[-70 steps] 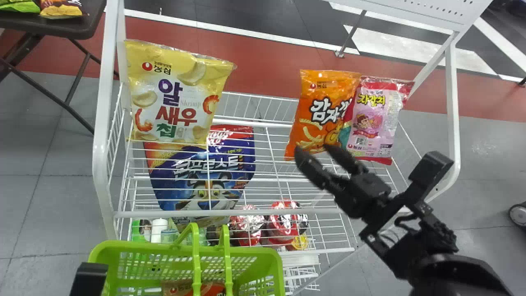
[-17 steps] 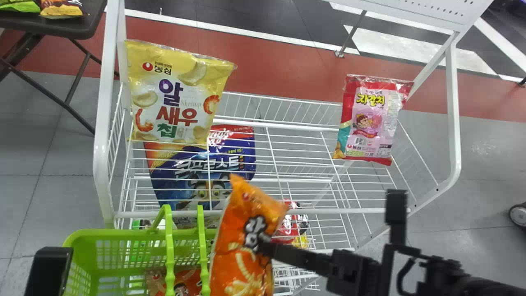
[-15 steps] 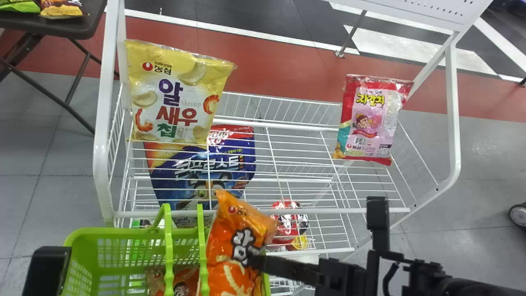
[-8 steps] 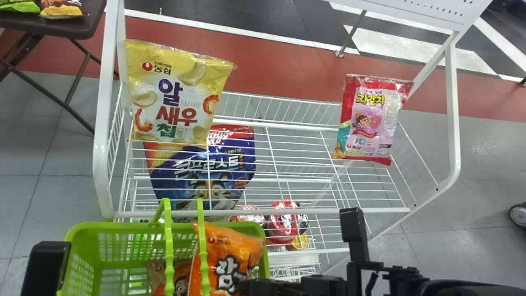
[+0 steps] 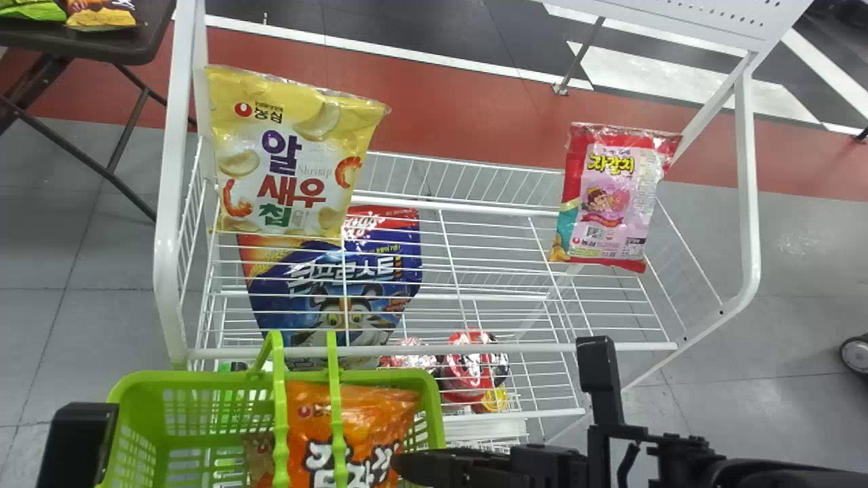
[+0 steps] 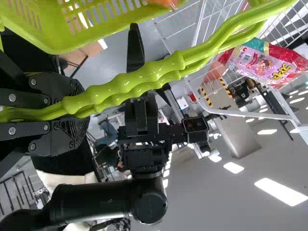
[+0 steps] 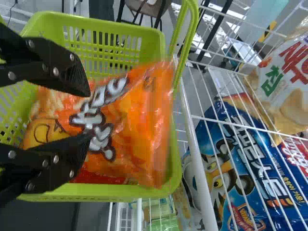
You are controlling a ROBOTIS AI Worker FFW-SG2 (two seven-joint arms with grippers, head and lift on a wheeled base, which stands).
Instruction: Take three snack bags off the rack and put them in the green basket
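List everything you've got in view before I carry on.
Yellow snack bag: 1, top shelf, left
Pink-red snack bag: 1, top shelf, right
Orange snack bag: 1, in basket
Brownish snack bag: 1, partly under orange one
Basket: 1, green, before rack
Blue bag: 1, lower shelf
Other goods: several, mostly red, lower down
Rack: 1, white, centre
Table: 1, dark, far left, bags on it
Left gripper: 1, black, on basket handles
Right gripper: 1, black, at basket

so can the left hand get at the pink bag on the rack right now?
Probably not: the left hand is closed around the green basket handles, and the pink bag sits toward the right end of the rack.
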